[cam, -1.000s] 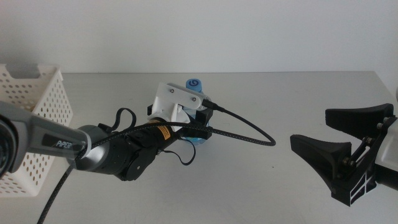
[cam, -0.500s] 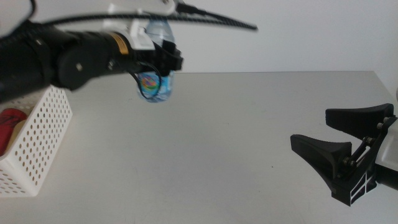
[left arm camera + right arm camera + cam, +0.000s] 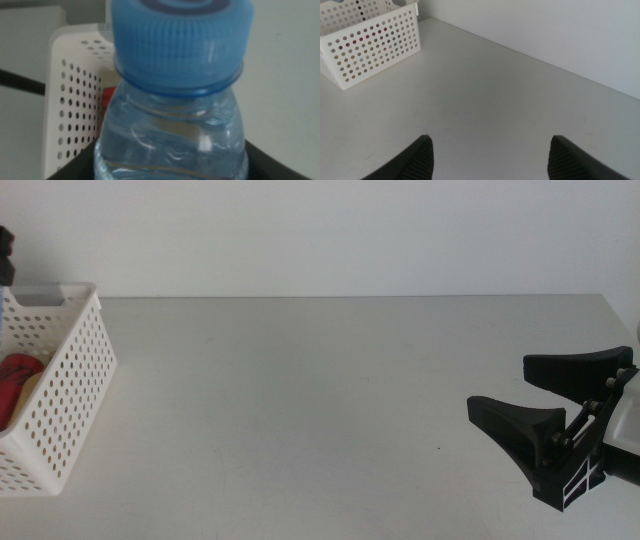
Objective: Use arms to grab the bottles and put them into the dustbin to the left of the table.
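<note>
- Left claw (image 3: 170, 167) is pinching the water bottle (image 3: 172, 130) near the basket (image 3: 75, 110); releasing is best done squarely over it.
- Right claw (image 3: 560, 430) is waiting, spread, over the bench (image 3: 320, 400).

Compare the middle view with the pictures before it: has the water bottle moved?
Yes. It has left the table, going up and left toward the dustbin. The left wrist view shows the water bottle held above that basket.
</note>
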`<state>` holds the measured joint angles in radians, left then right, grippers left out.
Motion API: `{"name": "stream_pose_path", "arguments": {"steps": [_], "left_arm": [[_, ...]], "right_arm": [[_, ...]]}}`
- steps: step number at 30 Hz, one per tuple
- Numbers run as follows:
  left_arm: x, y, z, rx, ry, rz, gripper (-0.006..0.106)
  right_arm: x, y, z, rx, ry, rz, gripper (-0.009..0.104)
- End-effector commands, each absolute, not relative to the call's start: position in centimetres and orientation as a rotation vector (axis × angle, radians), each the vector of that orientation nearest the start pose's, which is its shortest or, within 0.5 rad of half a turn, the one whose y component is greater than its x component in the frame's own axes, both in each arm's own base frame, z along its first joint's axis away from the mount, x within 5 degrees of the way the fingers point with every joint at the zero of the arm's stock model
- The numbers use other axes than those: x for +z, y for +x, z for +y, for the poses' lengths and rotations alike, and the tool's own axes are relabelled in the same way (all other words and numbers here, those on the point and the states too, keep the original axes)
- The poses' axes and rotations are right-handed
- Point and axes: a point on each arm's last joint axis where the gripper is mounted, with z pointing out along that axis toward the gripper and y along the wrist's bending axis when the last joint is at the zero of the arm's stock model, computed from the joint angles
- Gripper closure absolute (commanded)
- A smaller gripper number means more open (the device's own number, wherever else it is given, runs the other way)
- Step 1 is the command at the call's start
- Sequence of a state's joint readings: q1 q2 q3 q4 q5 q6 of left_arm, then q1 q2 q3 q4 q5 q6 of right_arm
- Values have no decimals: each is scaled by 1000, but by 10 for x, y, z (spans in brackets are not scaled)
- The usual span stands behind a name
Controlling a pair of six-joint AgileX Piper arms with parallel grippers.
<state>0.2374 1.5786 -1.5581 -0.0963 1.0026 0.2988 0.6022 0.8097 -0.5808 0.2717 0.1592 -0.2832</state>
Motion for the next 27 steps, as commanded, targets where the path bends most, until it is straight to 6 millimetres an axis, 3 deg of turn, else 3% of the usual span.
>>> {"name": "stream_pose_path", "arguments": {"steps": [1, 5, 12, 16, 19, 22, 23, 24, 27], "left_arm": [[388, 333, 89, 102, -29, 2418, 102], [357, 348, 109, 77, -90, 2515, 102], [298, 376, 118, 10, -121, 2676, 101], [278, 385, 121, -8, -129, 2716, 92], [272, 388, 121, -22, -134, 2728, 79], [272, 388, 120, -33, -130, 2727, 58], [272, 388, 120, -34, -130, 2727, 49], [272, 388, 118, -40, -128, 2729, 31], [272, 389, 115, -43, -117, 2732, 7]], "right_arm": [[334, 141, 100, 442, -560, 1681, 37], [334, 141, 100, 442, -560, 1681, 37], [334, 141, 100, 442, -560, 1681, 37], [334, 141, 100, 442, -560, 1681, 37], [334, 141, 100, 442, -560, 1681, 37], [334, 141, 100, 442, -560, 1681, 37], [334, 141, 100, 442, -560, 1681, 37], [334, 141, 100, 442, -560, 1681, 37], [334, 141, 100, 442, -560, 1681, 37]]}}
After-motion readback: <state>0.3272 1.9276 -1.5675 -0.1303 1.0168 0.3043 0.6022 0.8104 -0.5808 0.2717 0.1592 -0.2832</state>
